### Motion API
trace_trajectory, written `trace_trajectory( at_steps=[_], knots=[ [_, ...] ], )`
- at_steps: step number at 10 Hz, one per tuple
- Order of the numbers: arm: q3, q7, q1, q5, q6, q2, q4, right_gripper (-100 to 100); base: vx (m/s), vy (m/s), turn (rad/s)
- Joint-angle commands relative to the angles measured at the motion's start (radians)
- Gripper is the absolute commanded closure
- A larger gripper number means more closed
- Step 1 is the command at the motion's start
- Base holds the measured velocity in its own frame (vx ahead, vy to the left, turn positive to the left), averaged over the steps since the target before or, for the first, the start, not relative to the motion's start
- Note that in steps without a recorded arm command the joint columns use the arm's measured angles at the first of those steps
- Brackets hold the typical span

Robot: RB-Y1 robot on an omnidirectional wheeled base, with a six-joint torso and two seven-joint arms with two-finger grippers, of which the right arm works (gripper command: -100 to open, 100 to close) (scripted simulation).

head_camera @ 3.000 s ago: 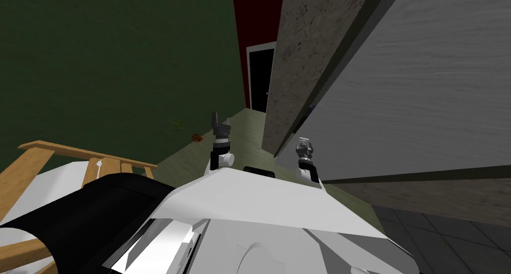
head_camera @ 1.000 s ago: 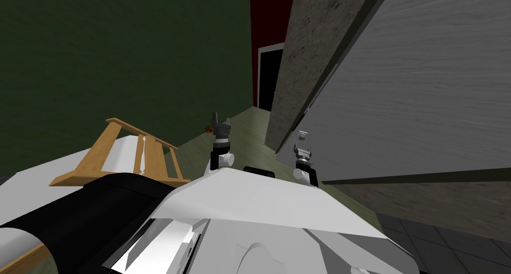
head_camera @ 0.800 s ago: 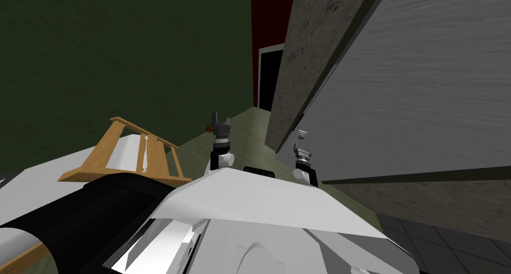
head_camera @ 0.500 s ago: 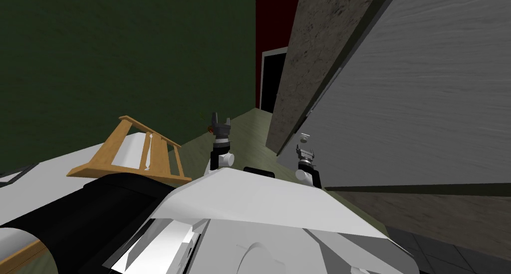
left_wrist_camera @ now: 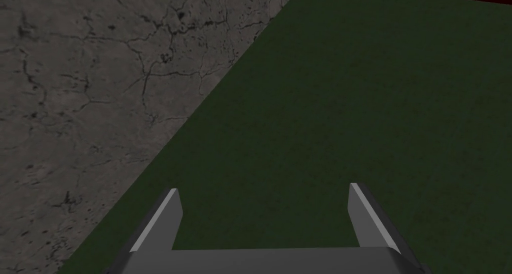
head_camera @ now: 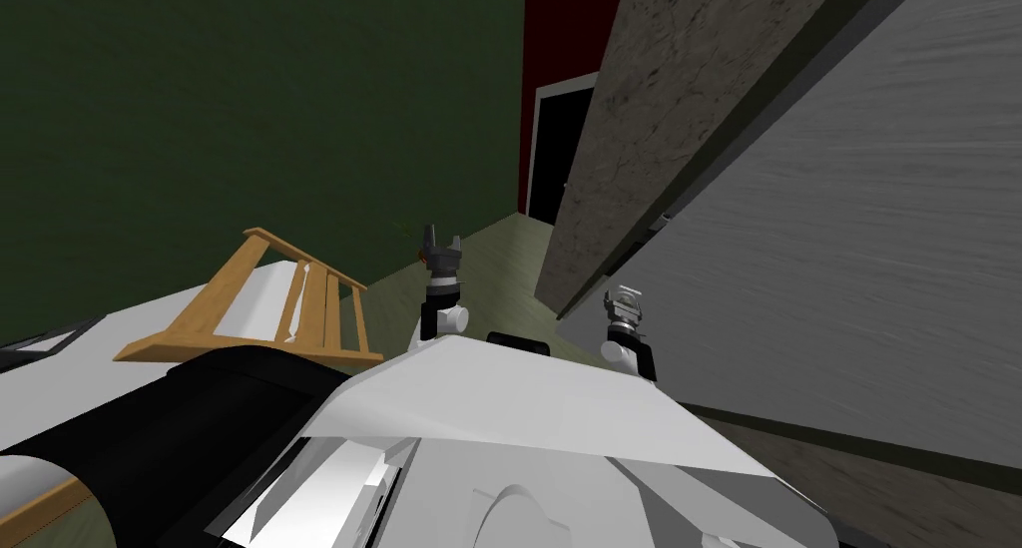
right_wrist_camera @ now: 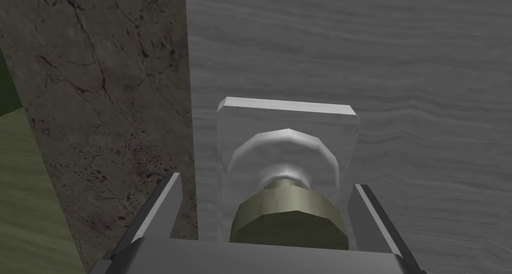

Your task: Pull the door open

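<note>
1 door (right_wrist_camera: 400, 61) | 1 knob (right_wrist_camera: 287, 211) straddled by right tool (right_wrist_camera: 265, 182), released, untouched | left tool (head_camera: 442, 239) released, at right tool's 10 o'clock

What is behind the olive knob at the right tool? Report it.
Behind the knob sits a pale round collar, then a square light grey plate fixed on the grey door. The knob covers the plate's lower part, and the door hides anything beyond.

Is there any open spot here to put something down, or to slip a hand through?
The green floor is bare between the wooden frame and the stone wall. It is crowded at the door: the knob sits between the right gripper's open fingers, slim gaps either side.
</note>
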Motion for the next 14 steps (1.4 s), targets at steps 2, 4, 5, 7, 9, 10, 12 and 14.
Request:
trace_trajectory(
  at_steps=[2, 4, 5, 7, 9, 10, 12, 14],
  knots=[
    [0.001, 0.003, 0.001, 0.001, 0.001, 0.001, -0.001, 100, -0.022, 0.001, -0.026],
    [0.001, 0.003, 0.001, 0.001, 0.001, 0.001, -0.001, 100, -0.022, 0.002, 0.01],
    [0.001, 0.003, 0.001, 0.001, 0.001, 0.001, -0.001, 100, -0.006, 0.004, -0.004],
    [0.015, -0.015, 0.013, -0.001, -0.002, -0.02, -0.004, 100, -0.059, -0.012, 0.081],
    [0.026, -0.029, 0.02, -0.002, -0.007, -0.035, -0.008, 100, -0.2, -0.037, 0.115],
    [0.035, -0.04, 0.026, -0.002, -0.011, -0.047, -0.012, 100, -0.209, -0.016, 0.161],
    [0.058, -0.07, 0.041, -0.004, -0.02, -0.078, -0.021, 100, -0.243, -0.019, 0.168],
    [0.08, -0.097, 0.055, -0.006, -0.03, -0.108, -0.03, 100, -0.234, -0.053, 0.165]
  ],
)
